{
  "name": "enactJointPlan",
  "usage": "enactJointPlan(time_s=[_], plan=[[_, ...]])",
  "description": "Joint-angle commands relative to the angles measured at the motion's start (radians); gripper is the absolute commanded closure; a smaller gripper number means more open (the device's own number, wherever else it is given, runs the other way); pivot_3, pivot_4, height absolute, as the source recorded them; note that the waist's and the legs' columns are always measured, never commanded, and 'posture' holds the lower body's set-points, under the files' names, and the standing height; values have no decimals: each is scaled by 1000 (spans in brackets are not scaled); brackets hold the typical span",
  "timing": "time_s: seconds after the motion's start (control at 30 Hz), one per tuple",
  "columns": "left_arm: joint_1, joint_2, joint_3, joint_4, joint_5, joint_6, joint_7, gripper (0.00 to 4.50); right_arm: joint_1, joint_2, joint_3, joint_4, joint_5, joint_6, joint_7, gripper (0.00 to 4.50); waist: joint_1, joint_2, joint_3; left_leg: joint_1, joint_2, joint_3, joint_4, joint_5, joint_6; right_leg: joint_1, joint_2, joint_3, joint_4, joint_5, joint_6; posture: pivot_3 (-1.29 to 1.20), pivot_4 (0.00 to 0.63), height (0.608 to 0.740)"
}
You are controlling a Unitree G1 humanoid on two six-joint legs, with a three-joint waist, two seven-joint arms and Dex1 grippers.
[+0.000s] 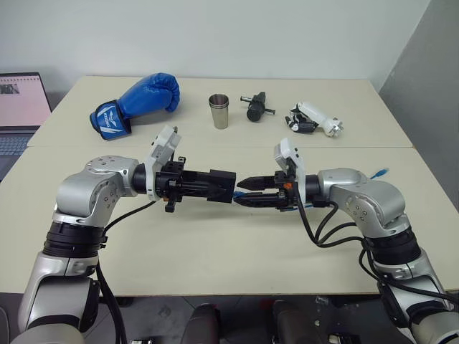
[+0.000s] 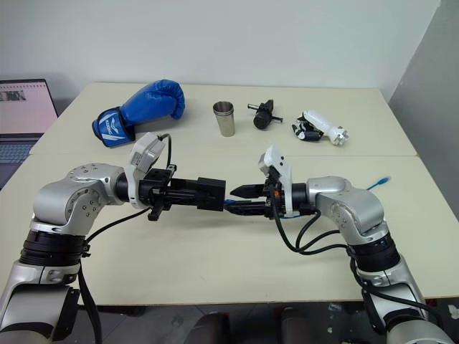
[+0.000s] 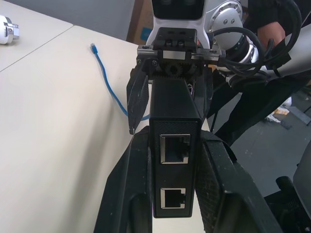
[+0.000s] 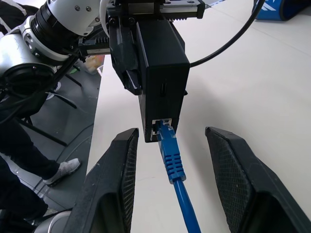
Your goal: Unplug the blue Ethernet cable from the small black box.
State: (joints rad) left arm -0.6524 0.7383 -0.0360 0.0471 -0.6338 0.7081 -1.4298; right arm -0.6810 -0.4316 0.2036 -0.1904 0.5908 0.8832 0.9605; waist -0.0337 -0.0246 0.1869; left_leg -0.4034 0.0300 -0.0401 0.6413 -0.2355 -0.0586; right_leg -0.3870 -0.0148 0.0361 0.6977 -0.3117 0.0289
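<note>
Held the small black box [image 1: 221,185] aloft over the tabletop [image 1: 215,258], clamped in the left gripper [image 3: 172,194]. Still plugged in: the blue Ethernet cable [image 4: 173,165], its boot between the spread, empty fingers of the right gripper [image 4: 176,184], long axis running straight back along them. About equally near, the two arms. Stood empty-looking behind, a metal cup [image 1: 219,111].

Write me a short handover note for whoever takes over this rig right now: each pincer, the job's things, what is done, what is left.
Left pincer: shut on the small black box, held above the table.
Right pincer: open, fingers either side of the blue Ethernet cable, not gripping it.
Cable plug sits in the box's port; its other end lies on the table.
Done: box held, right pincer lined up.
Left: close on the plug, pull it out.
</note>
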Motion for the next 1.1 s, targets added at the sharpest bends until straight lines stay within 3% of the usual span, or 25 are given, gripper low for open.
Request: enactJointPlan(time_s=[0.03,0.47,0.5,0.83,1.1], plan=[[-13,2,4,-32,0,-17,-1,3706,-23,-7,4,-13,-1,-14,12,2195,0,0,0,0,0,0,0,0,0,0,0,0,0,0,0,0,150,740],[-11,-8,3,-37,0,-17,5,3706,-27,-5,-7,0,15,-8,13,2195,0,0,0,0,0,0,0,0,0,0,0,0,0,0,0,0,150,740],[-10,-7,4,-38,0,-17,5,3706,-26,-5,-8,-1,17,-6,12,2557,0,0,0,0,0,0,0,0,0,0,0,0,0,0,0,0,150,740],[-7,2,-5,-35,9,-28,-17,3706,-36,-22,-11,1,51,24,46,4475,0,0,0,-1,0,0,0,0,0,0,0,0,0,0,0,0,150,740],[-2,10,-14,-38,10,-35,-38,3706,-42,-28,0,0,52,35,70,4488,0,0,0,-1,0,0,0,0,0,0,0,-1,0,0,0,0,150,740]])
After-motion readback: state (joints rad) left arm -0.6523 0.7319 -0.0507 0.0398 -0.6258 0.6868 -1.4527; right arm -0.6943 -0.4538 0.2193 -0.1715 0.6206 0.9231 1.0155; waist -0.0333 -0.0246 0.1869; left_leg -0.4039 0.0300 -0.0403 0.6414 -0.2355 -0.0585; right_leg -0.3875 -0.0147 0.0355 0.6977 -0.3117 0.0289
